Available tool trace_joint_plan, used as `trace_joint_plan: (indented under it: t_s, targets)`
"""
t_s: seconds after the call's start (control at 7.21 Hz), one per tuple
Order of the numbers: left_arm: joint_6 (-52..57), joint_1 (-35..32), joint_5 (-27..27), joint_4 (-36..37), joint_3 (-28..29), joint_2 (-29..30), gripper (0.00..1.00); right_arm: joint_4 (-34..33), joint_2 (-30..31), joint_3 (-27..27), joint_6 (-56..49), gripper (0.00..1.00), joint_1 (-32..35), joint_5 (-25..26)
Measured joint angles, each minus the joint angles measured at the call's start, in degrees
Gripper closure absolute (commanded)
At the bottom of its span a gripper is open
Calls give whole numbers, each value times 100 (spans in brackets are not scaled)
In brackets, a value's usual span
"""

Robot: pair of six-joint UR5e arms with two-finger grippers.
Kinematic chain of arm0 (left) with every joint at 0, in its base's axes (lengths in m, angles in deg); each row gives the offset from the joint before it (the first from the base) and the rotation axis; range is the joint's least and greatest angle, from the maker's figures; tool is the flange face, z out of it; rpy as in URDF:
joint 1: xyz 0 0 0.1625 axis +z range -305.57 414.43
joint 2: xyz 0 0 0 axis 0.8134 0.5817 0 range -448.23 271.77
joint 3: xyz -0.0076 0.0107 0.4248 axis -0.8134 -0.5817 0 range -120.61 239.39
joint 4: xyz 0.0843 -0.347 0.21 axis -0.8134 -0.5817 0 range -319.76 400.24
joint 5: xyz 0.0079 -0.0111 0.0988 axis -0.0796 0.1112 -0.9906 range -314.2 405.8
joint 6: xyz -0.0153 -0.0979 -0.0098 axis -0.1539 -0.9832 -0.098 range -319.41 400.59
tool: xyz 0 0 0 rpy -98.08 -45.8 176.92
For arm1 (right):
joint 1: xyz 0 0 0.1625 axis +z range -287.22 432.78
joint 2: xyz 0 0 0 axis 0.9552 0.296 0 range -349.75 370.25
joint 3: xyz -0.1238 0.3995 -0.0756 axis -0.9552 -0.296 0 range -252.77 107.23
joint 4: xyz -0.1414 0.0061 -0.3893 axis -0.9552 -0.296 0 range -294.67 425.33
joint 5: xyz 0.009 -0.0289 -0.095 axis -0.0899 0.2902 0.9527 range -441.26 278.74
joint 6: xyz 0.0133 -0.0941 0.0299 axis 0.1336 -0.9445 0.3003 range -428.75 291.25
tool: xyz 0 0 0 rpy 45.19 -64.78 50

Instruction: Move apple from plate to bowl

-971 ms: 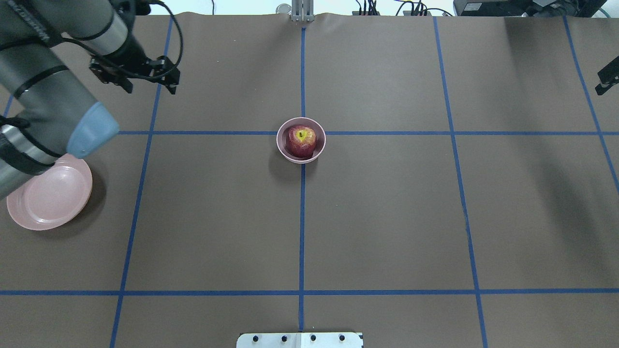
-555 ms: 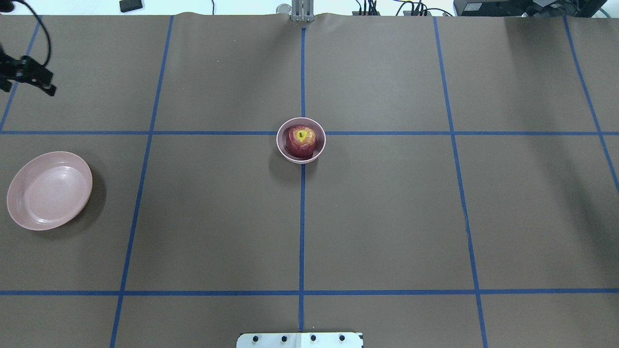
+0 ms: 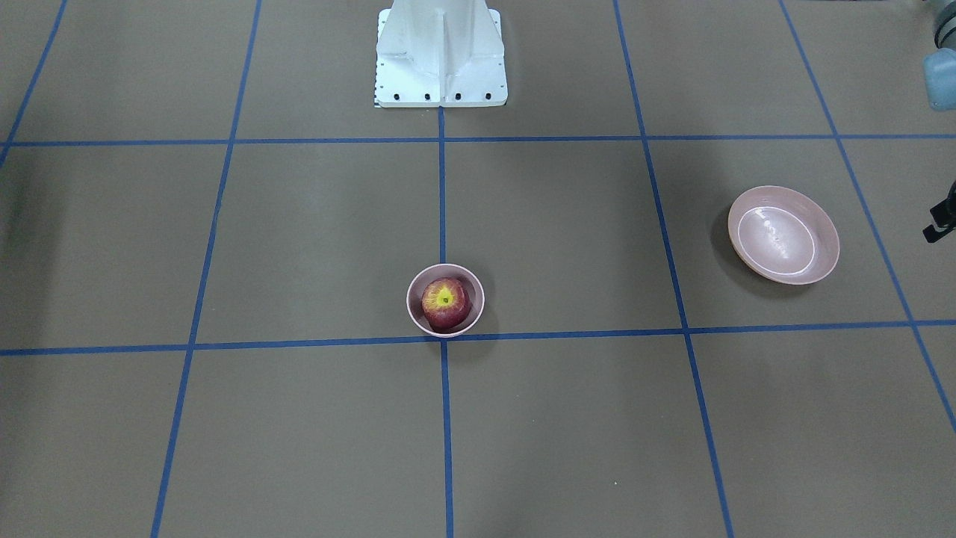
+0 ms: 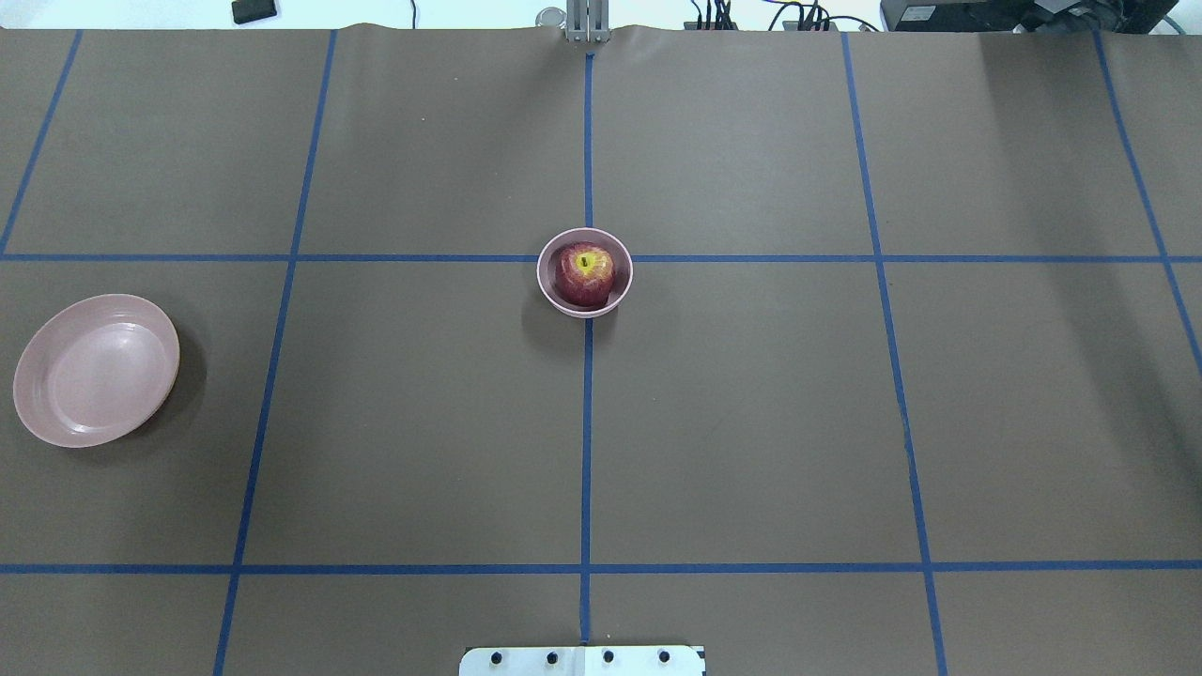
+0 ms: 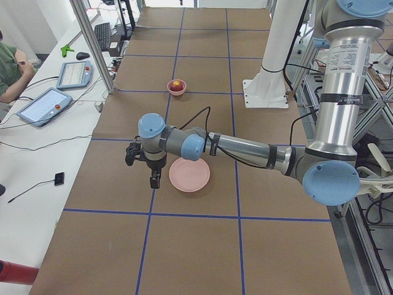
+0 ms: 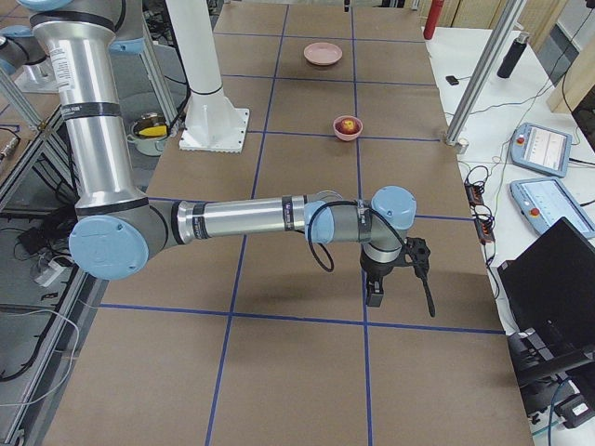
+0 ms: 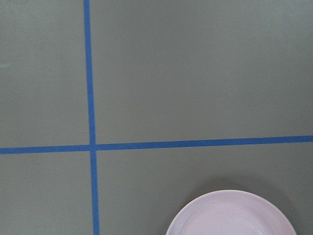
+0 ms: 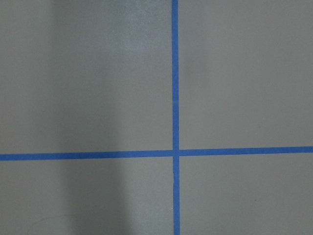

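Note:
The dark-red apple (image 4: 585, 272) with its yellow stem patch sits inside the small pink bowl (image 4: 546, 284) at the table's middle; both also show in the front view, apple (image 3: 445, 302) in bowl (image 3: 413, 308). The wide pink plate (image 4: 94, 371) lies bare at the left, also in the left wrist view (image 7: 230, 218). My left gripper (image 5: 142, 170) hangs just beyond the plate (image 5: 189, 175), apart from it; only a sliver of it shows at the front view's right edge. My right gripper (image 6: 402, 297) hangs over bare table far from the bowl (image 6: 348, 128). I cannot tell whether either is open or shut.
The white robot base (image 3: 441, 52) stands at the table's near middle edge. Blue tape lines (image 4: 587, 422) grid the brown table. Tablets (image 5: 46, 106) and cables lie beyond the far edge, next to an aluminium post (image 6: 479, 79).
My left arm has swung left out of the overhead view, uncovering the plate. My right gripper has left that view's right edge. Apple, bowl and plate have not moved.

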Motion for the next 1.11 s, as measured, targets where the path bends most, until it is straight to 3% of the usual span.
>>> trace_joint_plan:
  t_s: [0.42,0.83,1.11]
  targets:
    - [7,-200,74,-720,774,-155,1,-10,156,80,25,0,39,-2]
    - [338,-556,370,-510,615,-139,1,-322,350,415,31,0,53,9]
    - [744,-622,316,103,356,-102,1,-799,391,762,6,0,52,53]
